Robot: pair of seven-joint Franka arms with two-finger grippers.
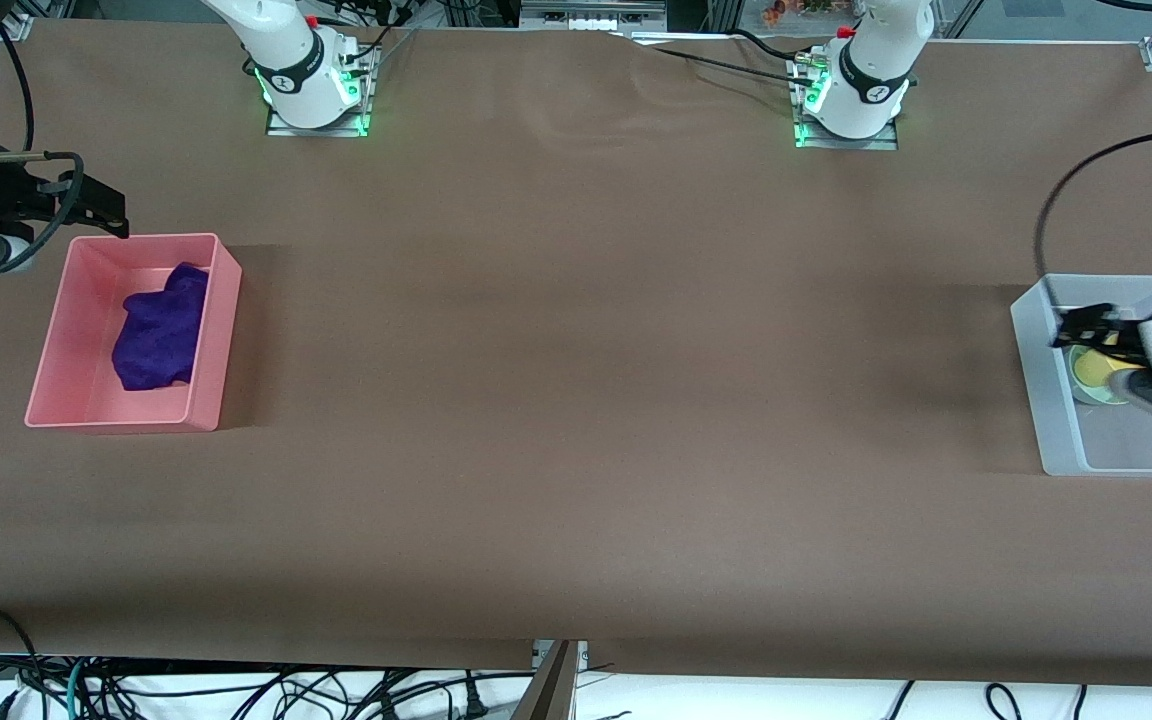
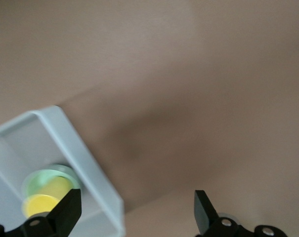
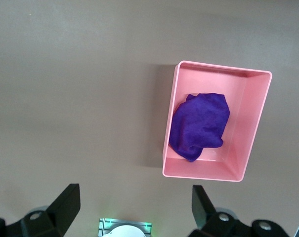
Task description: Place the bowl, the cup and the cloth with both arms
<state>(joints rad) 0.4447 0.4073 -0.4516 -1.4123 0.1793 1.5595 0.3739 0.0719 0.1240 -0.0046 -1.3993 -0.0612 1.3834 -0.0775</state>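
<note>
Cup (image 1: 1096,371) nested in bowl (image 1: 1104,392), frame's right edge; light, stiff, likely rim-gripped; left gripper (image 2: 137,213) released above. Cloth (image 1: 158,328) limp, binned; right gripper (image 3: 134,206) released, frame's upper left.

We see the cloth (image 1: 161,330) bunched in the pink bin (image 1: 48,350), the cup (image 1: 1094,371) in the clear bin (image 1: 1034,340).

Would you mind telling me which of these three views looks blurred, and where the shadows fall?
Left wrist view: soft and smeared, the yellow plastic cup inside the pale green bowl has fuzzy edges. Right wrist view: sharp, the pink rectangular bin casts a shadow along one side. Front view: crisp, with faint dark bands on the brown table cover.
</note>
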